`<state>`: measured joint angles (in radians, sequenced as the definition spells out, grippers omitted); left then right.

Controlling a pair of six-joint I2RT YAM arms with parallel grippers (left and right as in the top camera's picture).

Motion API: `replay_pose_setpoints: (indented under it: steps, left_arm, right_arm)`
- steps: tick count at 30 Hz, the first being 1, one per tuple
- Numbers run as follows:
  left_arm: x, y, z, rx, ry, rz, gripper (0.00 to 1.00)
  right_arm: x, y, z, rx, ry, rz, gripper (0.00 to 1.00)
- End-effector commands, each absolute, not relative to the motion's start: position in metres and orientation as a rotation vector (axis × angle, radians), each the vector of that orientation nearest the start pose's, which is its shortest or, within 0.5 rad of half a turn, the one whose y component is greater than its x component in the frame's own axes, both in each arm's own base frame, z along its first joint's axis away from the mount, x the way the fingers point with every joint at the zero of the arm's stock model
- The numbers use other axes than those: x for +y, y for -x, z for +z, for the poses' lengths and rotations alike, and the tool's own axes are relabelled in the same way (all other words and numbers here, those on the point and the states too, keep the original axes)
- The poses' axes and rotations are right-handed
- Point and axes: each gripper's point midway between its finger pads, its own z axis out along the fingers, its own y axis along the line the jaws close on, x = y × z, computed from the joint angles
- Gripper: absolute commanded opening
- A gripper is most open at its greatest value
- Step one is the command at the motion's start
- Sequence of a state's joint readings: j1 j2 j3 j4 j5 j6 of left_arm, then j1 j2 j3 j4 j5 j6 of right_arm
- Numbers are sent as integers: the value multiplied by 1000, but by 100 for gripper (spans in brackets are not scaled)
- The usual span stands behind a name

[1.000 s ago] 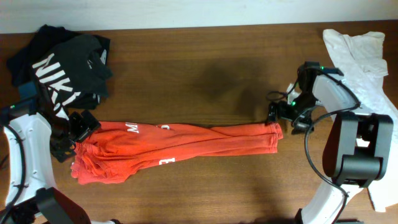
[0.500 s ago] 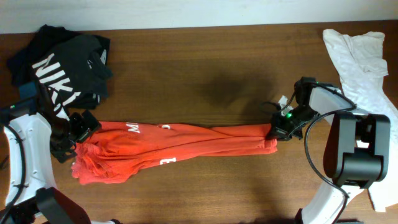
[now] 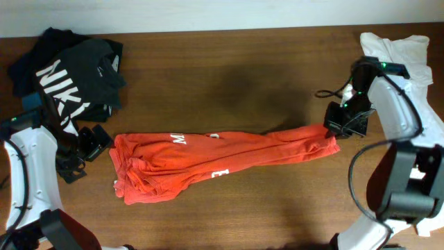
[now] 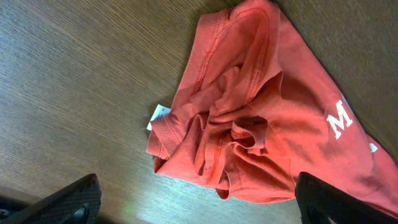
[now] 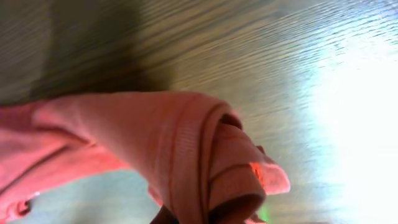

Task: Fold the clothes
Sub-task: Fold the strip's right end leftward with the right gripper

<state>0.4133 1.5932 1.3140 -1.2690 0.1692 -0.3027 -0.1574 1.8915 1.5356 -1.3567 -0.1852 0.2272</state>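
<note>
The clothes [image 3: 208,160] are an orange-red T-shirt with white lettering, bunched into a long strip across the wooden table. My right gripper [image 3: 340,128] is shut on its right end, and that hem [image 5: 205,168] fills the right wrist view, bunched and lifted off the wood. My left gripper [image 3: 82,154] stands open just left of the shirt's crumpled left end [image 4: 236,124], apart from it. Its two dark fingertips [image 4: 62,202] show at the bottom corners of the left wrist view with wood and part of the shirt between them.
A pile of black shirts with large white letters [image 3: 69,69] lies at the back left. White cloth [image 3: 402,62] is heaped at the back right, close behind my right arm. The table [image 3: 229,76] is dark brown wood.
My right gripper shut on the shirt's right end and pulled it right and toward the back. The whole shirt slid right, away from the left gripper, which stayed put and open.
</note>
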Motion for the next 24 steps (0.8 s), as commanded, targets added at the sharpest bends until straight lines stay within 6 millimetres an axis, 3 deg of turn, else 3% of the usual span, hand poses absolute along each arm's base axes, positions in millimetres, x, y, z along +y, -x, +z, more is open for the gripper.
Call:
replay_pose_setpoints:
  steps: [1,9,15,19,24]
  left_arm:
    - [87,-273,129,2897,1047,-268,99]
    - [84,-265,119,2932,1065,-274,99]
    - [85,-262,116,2940,1069,-252,99]
    - [85,-262,116,2941,1069,-252,99]
    - [86,-262,115,2942,1069,-246,99]
  right_arm:
    - [19,-322,121,3179,-434,309,4]
    - [115,-307,94,3220,-106,317,4]
    - [179,-299,94,3180,13,424,4]
    - [213,-297,90,3133,90,455,6]
    - [231,-289,75,3129,134,436,11]
